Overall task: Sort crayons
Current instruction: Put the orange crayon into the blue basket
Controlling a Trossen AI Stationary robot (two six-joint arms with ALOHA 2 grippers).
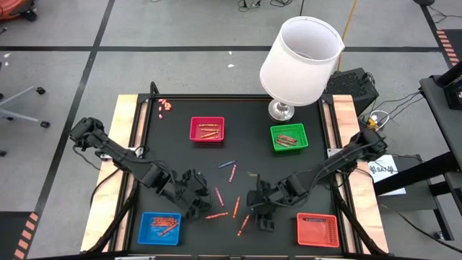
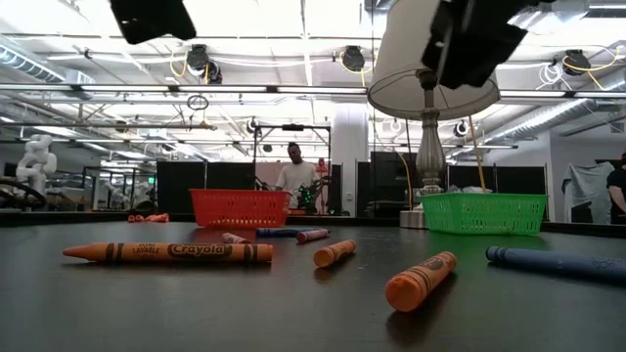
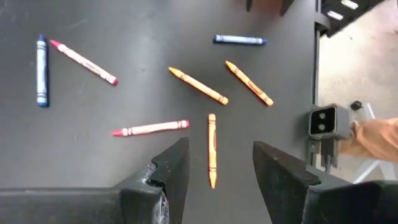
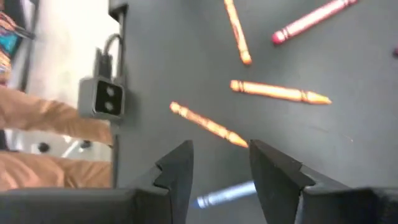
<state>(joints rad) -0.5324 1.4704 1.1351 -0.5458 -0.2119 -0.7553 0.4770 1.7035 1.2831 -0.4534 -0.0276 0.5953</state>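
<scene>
Loose crayons at the tabletop's front edge, both arms poised over them.

Nearest the low camera lies an orange crayon (image 2: pixel 168 251), tip pointing away from the camera. The left gripper (image 3: pixel 214 171) hangs with fingers apart, straddling another orange crayon (image 3: pixel 212 149) that runs lengthwise between them, tip toward the wrist; judged next: descend and close. The right gripper (image 4: pixel 221 165) also stands parted, empty, above a blue crayon (image 4: pixel 208 124).

Grey tiled floor (image 1: pixel 180 29) with dark seams surrounded the table. White-shaded lamp (image 1: pixel 301 61) stood at the back. Ceiling lights (image 2: pixel 293 20) were on; person (image 2: pixel 294 176) stood far behind.
</scene>
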